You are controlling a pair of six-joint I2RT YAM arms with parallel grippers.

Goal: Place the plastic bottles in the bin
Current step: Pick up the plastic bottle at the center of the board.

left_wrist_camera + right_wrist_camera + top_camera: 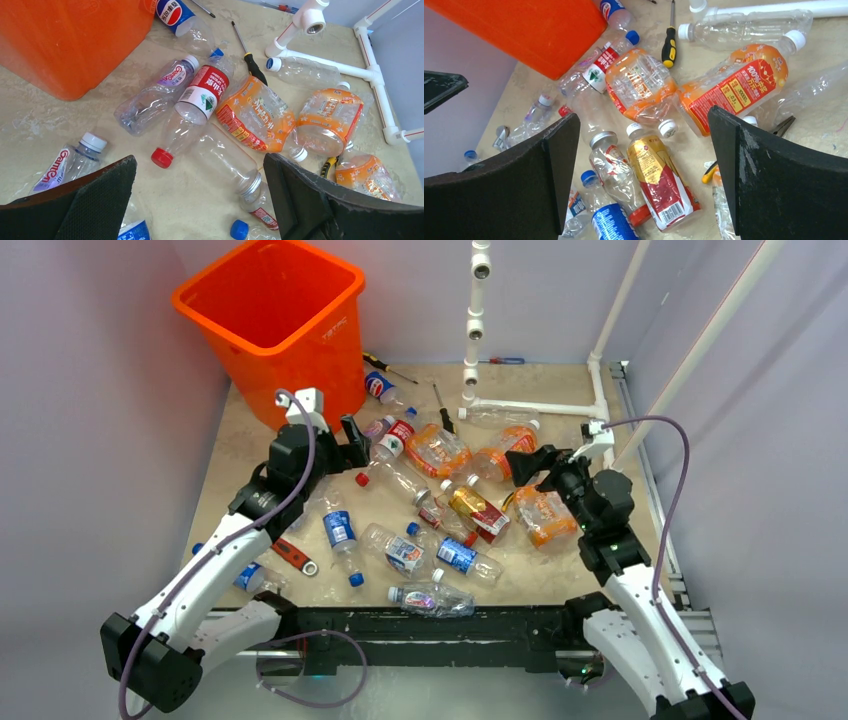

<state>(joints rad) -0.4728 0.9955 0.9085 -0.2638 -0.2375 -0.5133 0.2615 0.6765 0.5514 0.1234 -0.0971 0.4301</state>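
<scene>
The bin [270, 320] is filling the far left corner, its square mouth lying open to approach from above. The white pipe frame [475, 330] is rising at far centre and running along the far and right edges, fencing those sides. The plastic bottles [437, 452] are crowding the middle, many touching or overlapping, with a black-handled screwdriver [248, 56] lying among them near the frame. Bare table [45, 120] is showing in a strip between bin and pile, and in a patch below the left gripper [350, 440], which is hanging wide open.

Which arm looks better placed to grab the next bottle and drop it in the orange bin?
Probably left. The left gripper hangs open over the red-capped bottle, close beside the bin; the right gripper is across the pile, farther from the bin.
</scene>
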